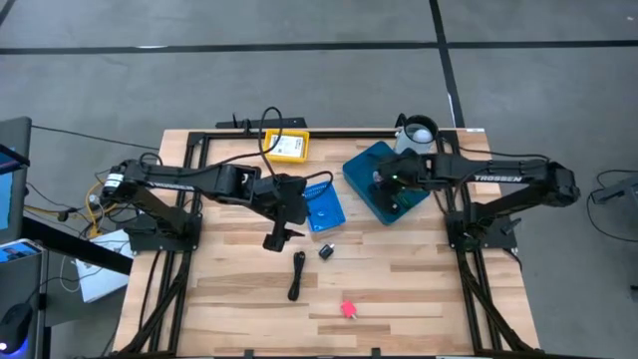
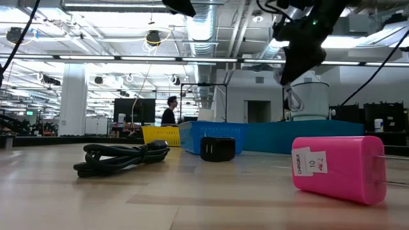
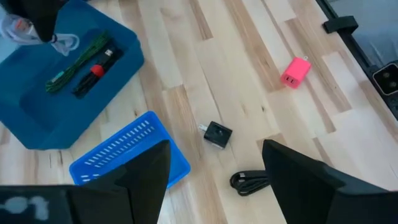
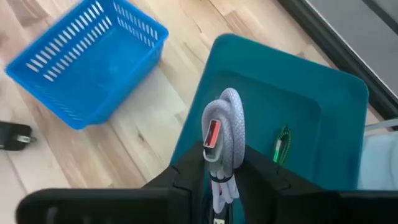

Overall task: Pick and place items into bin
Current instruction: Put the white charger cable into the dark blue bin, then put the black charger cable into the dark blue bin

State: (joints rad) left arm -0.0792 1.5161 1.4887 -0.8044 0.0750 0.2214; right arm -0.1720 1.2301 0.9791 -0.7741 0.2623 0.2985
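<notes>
My right gripper (image 4: 221, 177) hovers over the teal bin (image 1: 384, 181), shut on a coiled grey USB cable (image 4: 225, 134). A green cord (image 3: 78, 62) and a black-and-red stick (image 3: 93, 70) lie on the bin's floor. My left gripper (image 3: 214, 180) is open and held above the table beside the blue basket (image 1: 325, 209). Ahead of it a small black charger cube (image 3: 217, 134), a coiled black cable (image 1: 297, 274) and a pink charger (image 1: 349, 309) lie flat on the wood. A white packet is in view in the yellow box. My right gripper pinches the grey cable's coiled bundle (image 4: 230, 155) between its two fingers. The plug end (image 4: 212, 134), with an orange-red insert, sticks out past the fingertips. The cable is lifted clear over the teal bin, and a loop (image 2: 293, 96) hangs below the gripper.
A yellow box (image 1: 287, 147) and a white round container (image 1: 419, 130) stand near the table's far edge. The black frame rails (image 1: 199, 150) run along the far and side edges. Open wood lies along the near edge around the pink charger.
</notes>
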